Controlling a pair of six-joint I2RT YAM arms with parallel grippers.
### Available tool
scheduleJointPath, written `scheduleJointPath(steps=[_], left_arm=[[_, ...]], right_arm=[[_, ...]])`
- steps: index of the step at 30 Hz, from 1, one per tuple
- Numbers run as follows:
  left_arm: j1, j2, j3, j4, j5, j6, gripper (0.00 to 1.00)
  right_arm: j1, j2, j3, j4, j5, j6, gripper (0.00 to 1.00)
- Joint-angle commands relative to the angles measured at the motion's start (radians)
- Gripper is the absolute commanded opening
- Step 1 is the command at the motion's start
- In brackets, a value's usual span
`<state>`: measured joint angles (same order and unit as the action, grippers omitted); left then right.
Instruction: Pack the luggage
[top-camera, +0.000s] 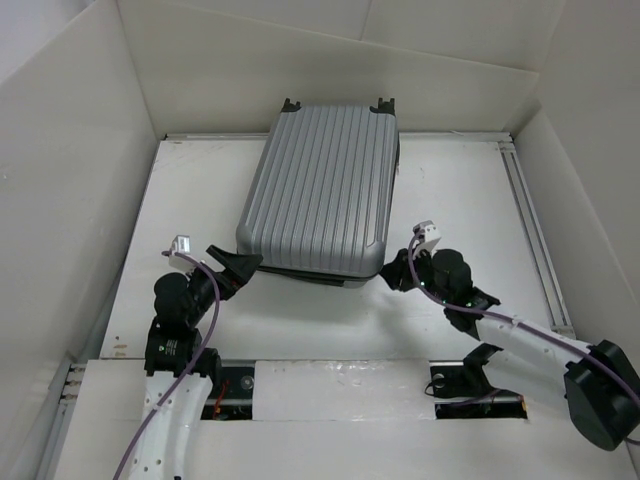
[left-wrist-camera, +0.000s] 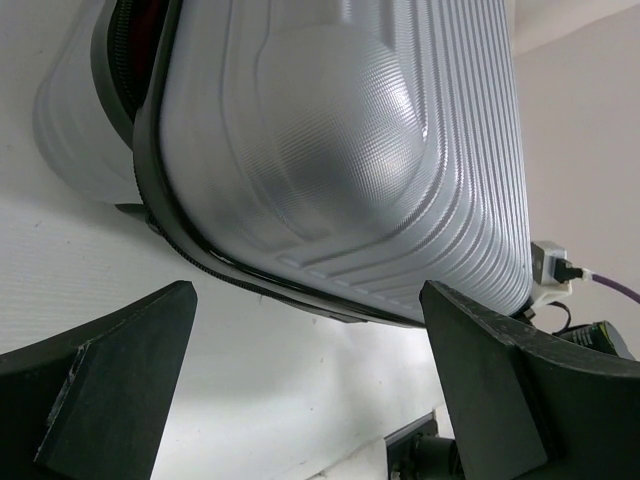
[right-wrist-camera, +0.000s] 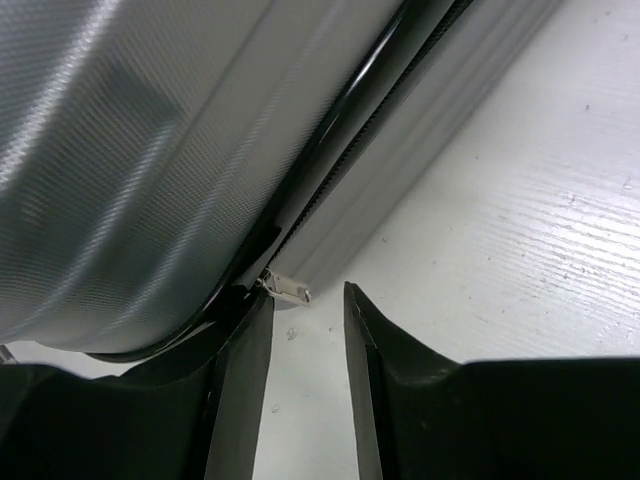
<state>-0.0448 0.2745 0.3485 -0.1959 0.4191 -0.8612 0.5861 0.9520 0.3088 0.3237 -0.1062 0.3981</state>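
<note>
The luggage (top-camera: 320, 190) is a silver-grey ribbed hard-shell suitcase lying flat in the middle of the table, wheels at the far end. My left gripper (top-camera: 238, 268) is at its near-left corner, close to the table. In the left wrist view the left gripper (left-wrist-camera: 308, 300) is wide open and holds nothing, and the luggage (left-wrist-camera: 340, 150) looms just beyond it. My right gripper (top-camera: 395, 272) is at the near-right corner. In the right wrist view the right gripper (right-wrist-camera: 307, 297) is partly open at the luggage's edge. A small metal zipper pull (right-wrist-camera: 288, 289) hangs from the luggage (right-wrist-camera: 120, 150) seam, right at the right gripper's fingertip.
White walls (top-camera: 70, 180) enclose the white table (top-camera: 450, 200) on three sides. A metal rail (top-camera: 530, 230) runs along the right edge. The right arm's purple cable (left-wrist-camera: 610, 285) shows past the suitcase in the left wrist view.
</note>
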Motion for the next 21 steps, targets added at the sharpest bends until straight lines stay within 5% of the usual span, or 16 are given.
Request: scheduleJointPath(steps=[1, 16, 21], left_arm=[[-0.003, 0.000, 0.014, 0.059, 0.024, 0.007, 0.94], [-0.003, 0.000, 0.014, 0.069, 0.033, 0.025, 0.93], [-0.003, -0.009, 0.014, 0.069, 0.010, 0.025, 0.93]], right_arm=[[-0.003, 0.021, 0.044, 0.113, -0.130, -0.080, 0.42], [-0.012, 0.030, -0.011, 0.328, -0.098, -0.119, 0.40], [-0.022, 0.030, -0.020, 0.390, -0.086, -0.119, 0.30]])
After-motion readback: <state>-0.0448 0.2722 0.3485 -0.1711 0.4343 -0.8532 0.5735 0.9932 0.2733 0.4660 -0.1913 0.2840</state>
